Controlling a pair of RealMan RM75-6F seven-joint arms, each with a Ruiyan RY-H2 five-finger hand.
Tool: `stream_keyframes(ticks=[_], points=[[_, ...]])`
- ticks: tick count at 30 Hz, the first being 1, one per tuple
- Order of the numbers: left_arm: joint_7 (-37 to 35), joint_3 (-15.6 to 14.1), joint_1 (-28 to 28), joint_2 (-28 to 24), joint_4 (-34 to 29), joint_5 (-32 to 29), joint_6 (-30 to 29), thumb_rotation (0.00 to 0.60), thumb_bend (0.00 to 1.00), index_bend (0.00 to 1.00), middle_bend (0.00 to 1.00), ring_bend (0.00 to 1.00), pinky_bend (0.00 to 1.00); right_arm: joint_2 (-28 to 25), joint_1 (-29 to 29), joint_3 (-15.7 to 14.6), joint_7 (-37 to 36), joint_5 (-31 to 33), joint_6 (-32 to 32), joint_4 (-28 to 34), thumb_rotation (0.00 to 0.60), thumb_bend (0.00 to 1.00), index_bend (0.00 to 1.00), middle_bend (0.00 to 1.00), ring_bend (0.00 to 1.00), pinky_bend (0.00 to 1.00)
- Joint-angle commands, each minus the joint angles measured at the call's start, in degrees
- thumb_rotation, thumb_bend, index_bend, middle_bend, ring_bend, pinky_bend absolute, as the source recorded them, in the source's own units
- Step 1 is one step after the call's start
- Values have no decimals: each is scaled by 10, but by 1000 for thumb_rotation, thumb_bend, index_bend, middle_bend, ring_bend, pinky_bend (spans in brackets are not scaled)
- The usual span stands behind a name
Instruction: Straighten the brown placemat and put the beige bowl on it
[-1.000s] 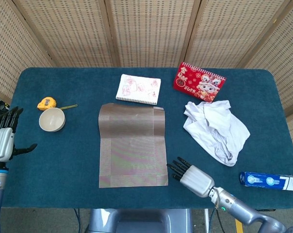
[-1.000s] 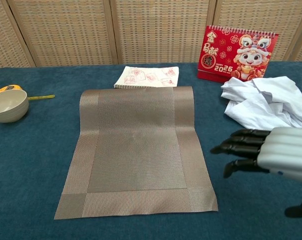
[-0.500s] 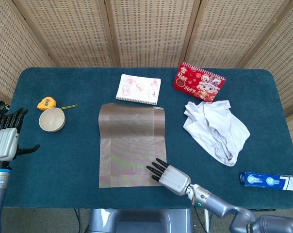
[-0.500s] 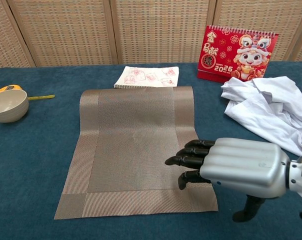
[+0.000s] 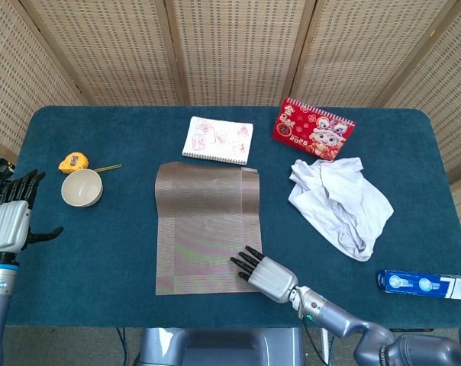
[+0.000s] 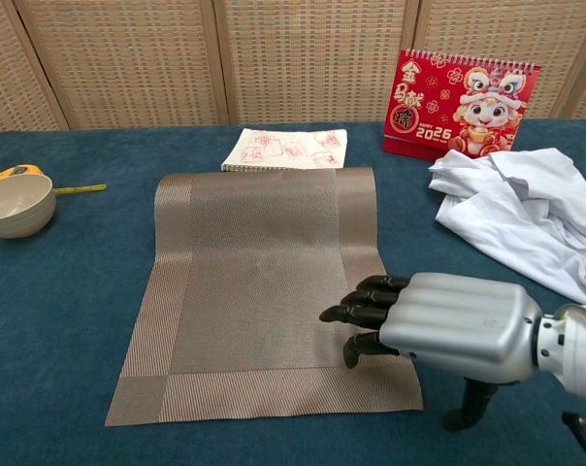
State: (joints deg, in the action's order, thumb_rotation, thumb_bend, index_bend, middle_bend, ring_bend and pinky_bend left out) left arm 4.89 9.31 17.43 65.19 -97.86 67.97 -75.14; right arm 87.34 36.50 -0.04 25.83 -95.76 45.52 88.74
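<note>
The right robot hand (image 6: 424, 325), fingers spread and empty, is laid over the brown woven placemat's (image 6: 259, 282) near-right corner. The round beige bowl (image 6: 15, 205) is seen left of the placemat. The left robot hand (image 5: 8, 217) is held open, further left.

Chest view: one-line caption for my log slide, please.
Right hand over the brown placemat's near right corner; beige bowl waits far left.

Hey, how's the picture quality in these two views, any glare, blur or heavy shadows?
Head view: even, soft light, everything sharp, a faint sheen on the brown placemat. Chest view: also sharp, the right hand looms large because it is close to the camera and casts only a soft shadow; no strong glare.
</note>
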Motion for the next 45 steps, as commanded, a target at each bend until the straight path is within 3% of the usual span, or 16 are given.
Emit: stream_keyframes(ticks=[1,10,18,28,32,37,39,42,45], points=[[-1,1,-1,0,1,-1,0,600,0,0,0,0,0,3,2,0,0,4,2,-3,600,30,287,0,0,0],[2,3,-1,1,1,-3,5,600,0,0,0,0,0,25,11,-2,8,12,13,-24,600,51,287,0,0,0],[2,5,0,1,3,-4,9,600,0,0,0,0,0,36,19,1,-7,15,28,-38,600,268,287,0,0,0],[1,6,1,1,4,-3,14,600,0,0,0,0,0,43,26,-1,-19,19,38,-48,600,395,288,0,0,0],[1,7,1,1,5,-4,15,600,0,0,0,0,0,45,28,-1,-22,21,42,-50,600,506,307,0,0,0],[1,7,1,1,5,-3,16,600,0,0,0,0,0,43,28,-5,-30,18,51,-49,600,648,394,0,0,0],[0,7,1,1,5,-3,17,600,0,0,0,0,0,42,28,-9,-39,10,59,-52,600,690,486,0,0,0],[0,7,1,1,5,-2,18,600,0,0,0,0,0,41,28,-16,-51,-2,70,-62,600,726,633,0,0,0],[-2,7,1,0,4,-2,18,600,0,0,0,0,0,39,27,-27,-73,-19,87,-75,600,731,695,0,0,0]])
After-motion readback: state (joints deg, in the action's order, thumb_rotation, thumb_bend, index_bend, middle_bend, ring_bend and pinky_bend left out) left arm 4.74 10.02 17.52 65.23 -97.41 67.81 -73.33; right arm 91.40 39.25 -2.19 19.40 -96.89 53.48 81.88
